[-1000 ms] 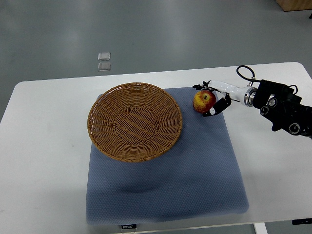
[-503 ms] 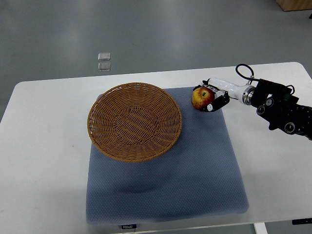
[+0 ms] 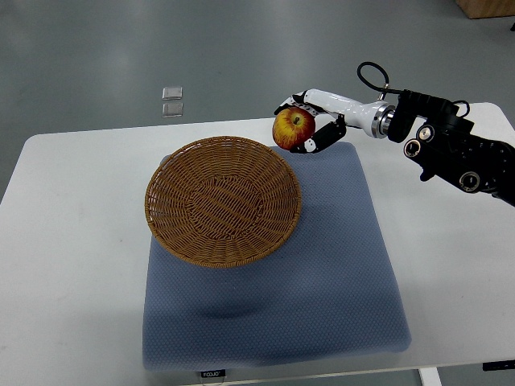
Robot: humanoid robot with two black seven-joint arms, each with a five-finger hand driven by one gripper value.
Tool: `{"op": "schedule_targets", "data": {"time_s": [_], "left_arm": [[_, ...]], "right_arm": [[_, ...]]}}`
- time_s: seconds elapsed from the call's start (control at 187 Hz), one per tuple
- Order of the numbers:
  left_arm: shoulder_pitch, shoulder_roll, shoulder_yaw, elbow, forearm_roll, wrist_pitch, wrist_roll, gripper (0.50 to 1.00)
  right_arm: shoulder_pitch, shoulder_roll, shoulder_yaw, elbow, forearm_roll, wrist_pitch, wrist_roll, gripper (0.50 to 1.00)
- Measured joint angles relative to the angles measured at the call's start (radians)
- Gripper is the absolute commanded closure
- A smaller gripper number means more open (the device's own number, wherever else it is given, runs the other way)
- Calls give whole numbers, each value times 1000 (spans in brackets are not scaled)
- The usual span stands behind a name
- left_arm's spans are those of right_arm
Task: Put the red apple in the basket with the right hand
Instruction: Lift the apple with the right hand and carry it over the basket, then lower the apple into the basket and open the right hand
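Observation:
The red apple (image 3: pixel 291 127), red with yellow patches, hangs in the air in the grasp of my right hand (image 3: pixel 306 125). Its white and black fingers curl around the apple's right side. Apple and hand are above the table's far edge, just past the upper right rim of the wicker basket (image 3: pixel 222 199). The round basket sits with nothing in it on the left part of a blue-grey mat (image 3: pixel 322 273). My right arm (image 3: pixel 451 149) reaches in from the right edge. My left arm does not show.
The mat lies on a white table (image 3: pixel 72 241). Two small clear squares (image 3: pixel 172 100) lie on the grey floor beyond the table. A brown box corner (image 3: pixel 487 8) shows at the top right.
My right hand closed on the apple, lifted it off the mat and carried it up and to the left, towards the basket's far right rim.

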Motion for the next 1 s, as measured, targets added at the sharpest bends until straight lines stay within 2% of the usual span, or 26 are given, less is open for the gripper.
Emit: {"op": "schedule_targets", "data": {"time_s": [0.278, 0.733, 0.952, 1.0], "left_arm": [[-3, 0, 0, 0, 0, 0, 0, 500], [-7, 0, 2, 1, 0, 0, 0, 500], [-7, 0, 2, 1, 0, 0, 0, 500], [-7, 0, 2, 1, 0, 0, 0, 500]], "right_arm": [[57, 59, -32, 26, -10, 87, 20, 930], [84, 179, -208, 24, -31, 90, 19, 912], [83, 237, -266, 11, -45, 81, 17, 891], [83, 246, -277, 7, -45, 80, 16, 865]]}}
